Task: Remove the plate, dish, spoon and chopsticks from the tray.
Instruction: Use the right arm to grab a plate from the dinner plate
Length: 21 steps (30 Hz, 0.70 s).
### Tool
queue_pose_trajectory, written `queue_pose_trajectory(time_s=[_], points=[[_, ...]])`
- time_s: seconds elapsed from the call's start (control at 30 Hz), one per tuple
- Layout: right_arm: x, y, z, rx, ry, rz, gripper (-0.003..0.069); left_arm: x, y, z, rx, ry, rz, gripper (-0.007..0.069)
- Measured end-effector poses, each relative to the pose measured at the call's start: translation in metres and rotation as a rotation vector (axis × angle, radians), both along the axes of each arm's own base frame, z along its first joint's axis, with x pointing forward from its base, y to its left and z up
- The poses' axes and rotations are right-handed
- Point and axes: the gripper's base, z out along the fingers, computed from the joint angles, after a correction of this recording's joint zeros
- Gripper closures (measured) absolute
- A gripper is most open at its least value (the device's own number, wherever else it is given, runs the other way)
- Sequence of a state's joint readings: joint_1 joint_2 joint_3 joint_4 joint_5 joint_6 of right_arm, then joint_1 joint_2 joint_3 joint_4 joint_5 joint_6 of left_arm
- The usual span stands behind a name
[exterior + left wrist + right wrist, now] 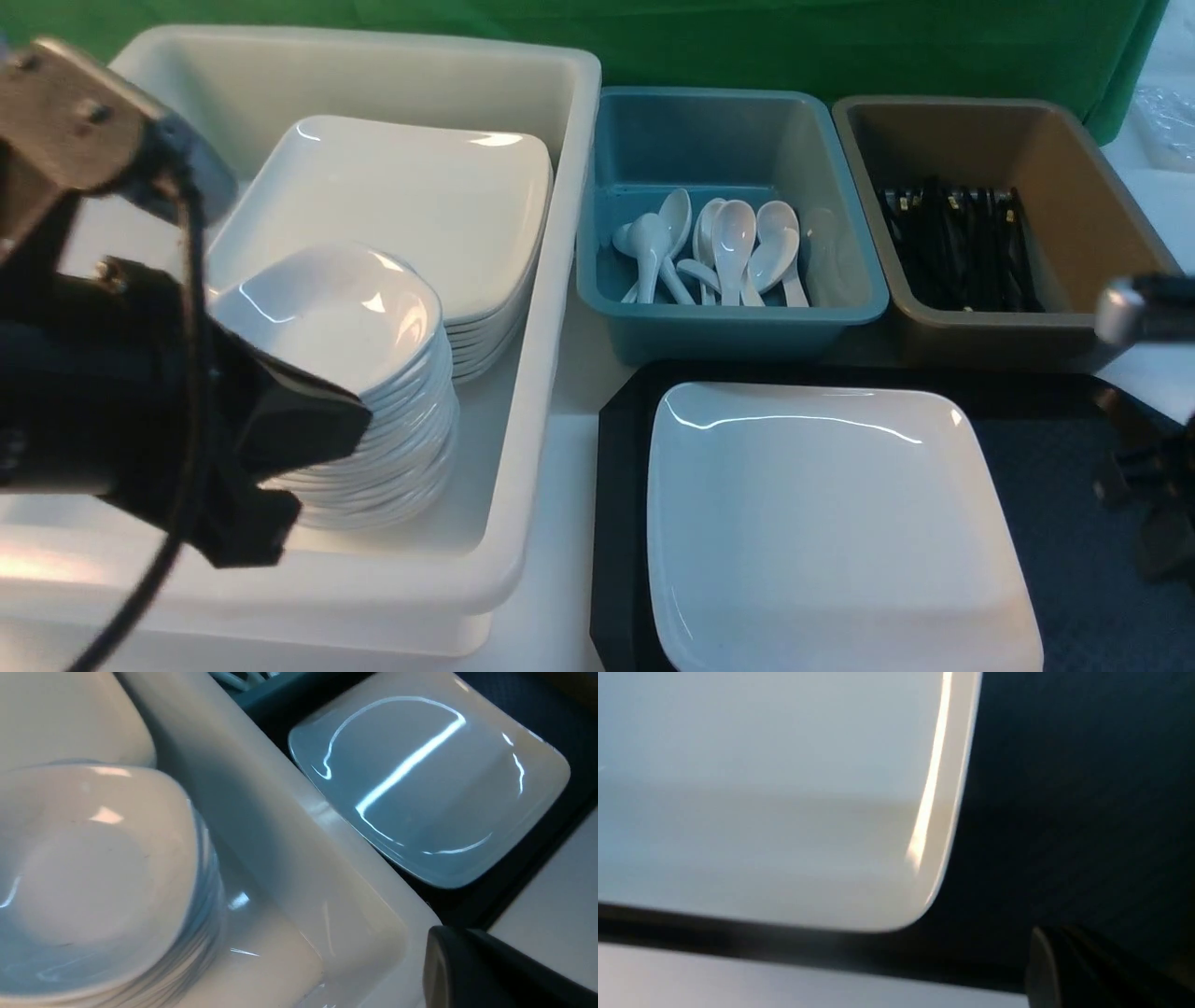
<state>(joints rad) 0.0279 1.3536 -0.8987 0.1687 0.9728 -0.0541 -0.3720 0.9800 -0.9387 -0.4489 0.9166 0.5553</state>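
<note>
**Right fingers beside the plate's rim; the plate is the only task piece seen on the tray.**
Right fingers (1087, 975), pressed together and holding nothing that shows, hang low over bare tray (1055, 485) floor. In the front view the plate (831, 523) lies flat at their 9 o'clock, its nearest rim edge running 12 to 6; being near-square, it has no long axis to favour. Left fingers (467, 970), likewise together, sit over the white tub (551, 280), with the plate at their 3 o'clock across the tub wall. The right arm is judged the nearer.
</note>
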Motion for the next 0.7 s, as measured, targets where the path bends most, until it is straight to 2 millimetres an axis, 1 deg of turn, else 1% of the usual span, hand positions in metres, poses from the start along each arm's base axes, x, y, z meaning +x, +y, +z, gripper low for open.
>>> queue_pose_trajectory(time_s=[0.07,0.13,0.17,0.23,0.27,0.33,0.4,0.47,0.5,0.53,0.63,0.7], points=[[-0.015,-0.003,-0.022,0.080,0.043,-0.034,0.0630,0.008,-0.014,-0.012,0.030,0.037,-0.063,0.0617],[-0.025,-0.002,-0.040,0.126,0.059,-0.066,0.0594,0.016,-0.031,-0.023,0.041,0.066,-0.114,0.0617],[-0.029,-0.001,-0.050,0.142,0.060,-0.087,0.0532,0.019,-0.045,-0.031,0.051,0.080,-0.152,0.0617],[-0.031,0.000,-0.057,0.155,0.042,-0.112,0.0459,0.021,-0.059,-0.039,0.057,0.083,-0.188,0.0617],[-0.031,0.000,-0.059,0.160,0.028,-0.123,0.0412,0.024,-0.066,-0.044,0.060,0.084,-0.197,0.0617],[-0.030,0.000,-0.062,0.170,-0.003,-0.146,0.0285,0.027,-0.087,-0.058,0.067,0.100,-0.229,0.0617],[-0.029,0.000,-0.063,0.172,-0.030,-0.159,0.0221,0.027,-0.098,-0.068,0.081,0.117,-0.251,0.0617],[-0.026,0.000,-0.062,0.178,-0.060,-0.178,0.0193,0.029,-0.111,-0.077,0.099,0.138,-0.276,0.0617],[-0.025,0.000,-0.062,0.177,-0.063,-0.179,0.0189,0.029,-0.112,-0.078,0.101,0.140,-0.279,0.0617],[-0.022,0.000,-0.061,0.185,-0.092,-0.199,0.0181,0.032,-0.121,-0.082,0.109,0.150,-0.294,0.0617],[-0.020,0.000,-0.061,0.184,-0.119,-0.212,0.0176,0.039,-0.131,-0.085,0.099,0.148,-0.285,0.0617],[-0.018,-0.001,-0.062,0.183,-0.126,-0.218,0.0176,0.041,-0.133,-0.085,0.085,0.144,-0.270,0.0617]])
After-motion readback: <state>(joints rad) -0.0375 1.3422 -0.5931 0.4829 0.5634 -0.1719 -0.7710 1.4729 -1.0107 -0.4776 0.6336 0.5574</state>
